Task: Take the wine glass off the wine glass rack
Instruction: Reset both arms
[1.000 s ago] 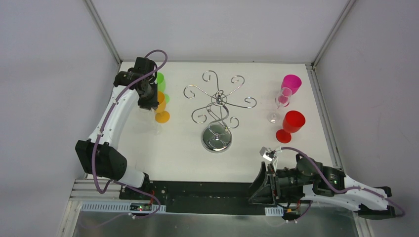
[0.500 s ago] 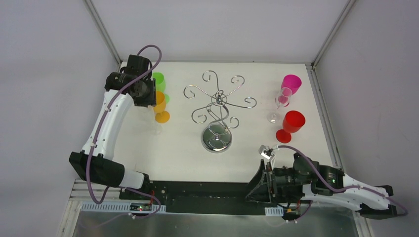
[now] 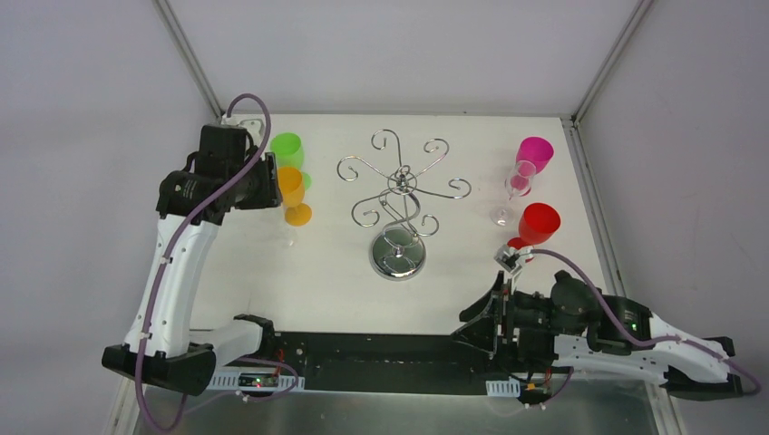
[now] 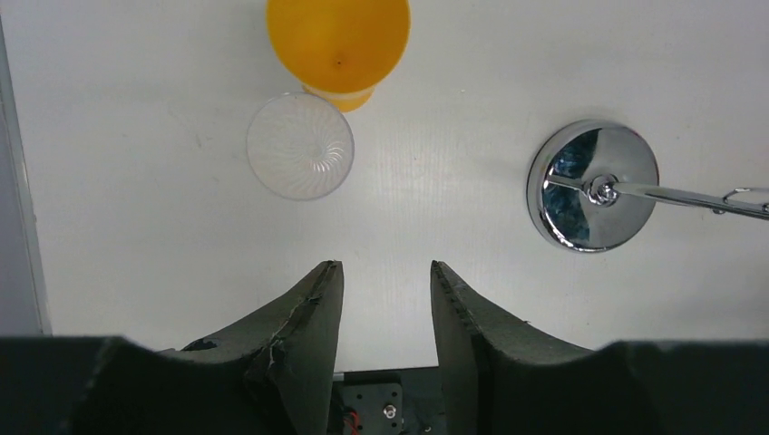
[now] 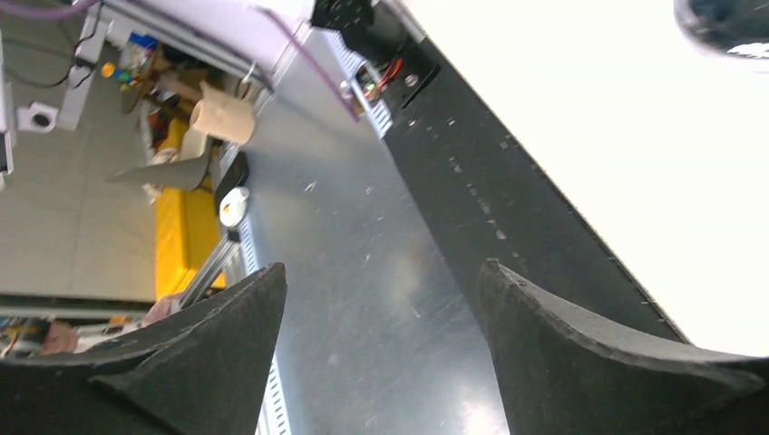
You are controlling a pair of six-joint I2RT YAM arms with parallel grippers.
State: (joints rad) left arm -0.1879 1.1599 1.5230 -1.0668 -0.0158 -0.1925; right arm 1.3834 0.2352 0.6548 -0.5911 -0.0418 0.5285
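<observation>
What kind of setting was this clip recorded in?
Probably a robotics lab test booth: a white table walled in by plain grey panels, a left arm and right arm bolted at its near edge, and a cluttered workshop floor beyond it in the right wrist view.

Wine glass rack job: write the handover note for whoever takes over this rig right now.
Left gripper: open, empty, above the table by the orange glass and a clear glass.
Right gripper: open, empty, raised by the near edge.
Wine glass rack: mid-table, no glass seen hanging on it.
Green glass stands left too; pink glass, second clear glass, red glass stand right.
Done: rack looks cleared. Left: likely nothing; check its arms for an unseen clear glass.
</observation>
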